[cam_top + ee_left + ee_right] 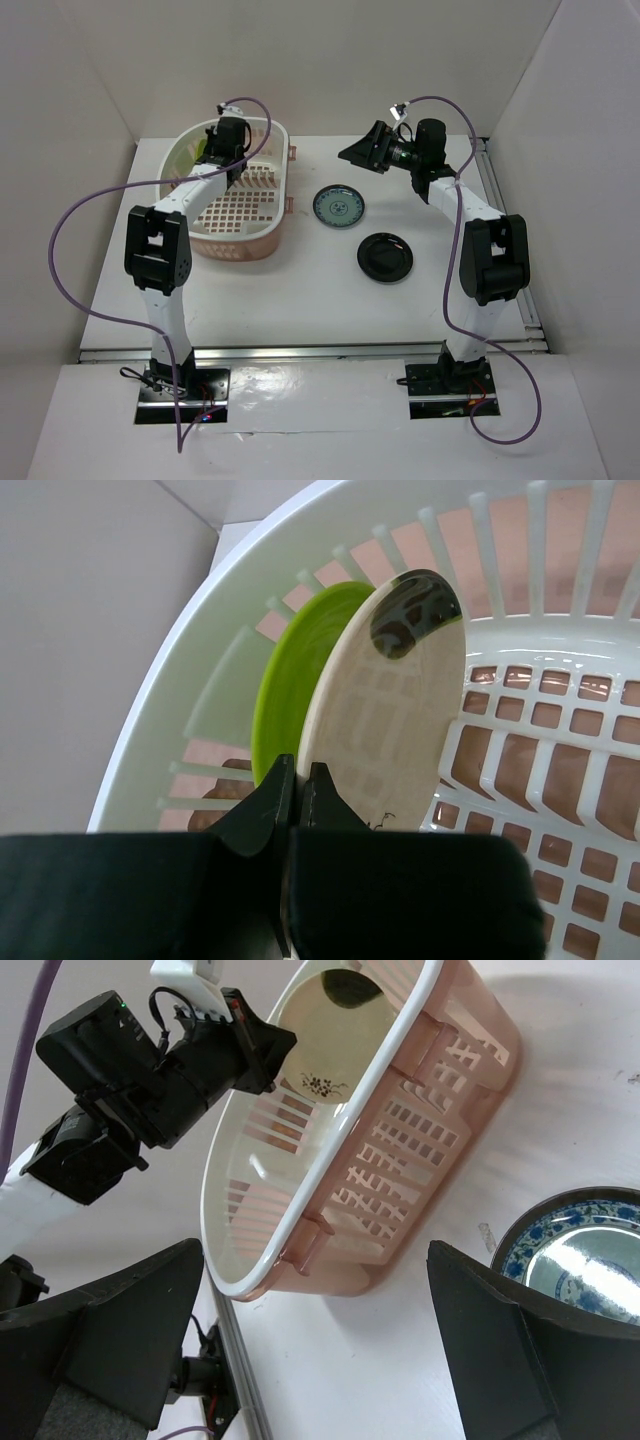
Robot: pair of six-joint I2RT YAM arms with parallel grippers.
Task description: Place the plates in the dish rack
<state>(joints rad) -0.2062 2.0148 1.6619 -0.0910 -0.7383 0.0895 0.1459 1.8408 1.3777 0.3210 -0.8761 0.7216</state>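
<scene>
Cream plate (390,730) + lime plate (285,680) upright in rack (560,650); L gripper (296,785) closed on cream plate's edge; R gripper (317,1260) wide open, empty.

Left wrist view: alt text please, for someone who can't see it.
A cream plate with a dark mark stands on edge at the rounded end of the pale pink dish rack, with a lime green plate upright just behind it. The left pincer, its fingers together, sits at the plates' lower edge.
</scene>
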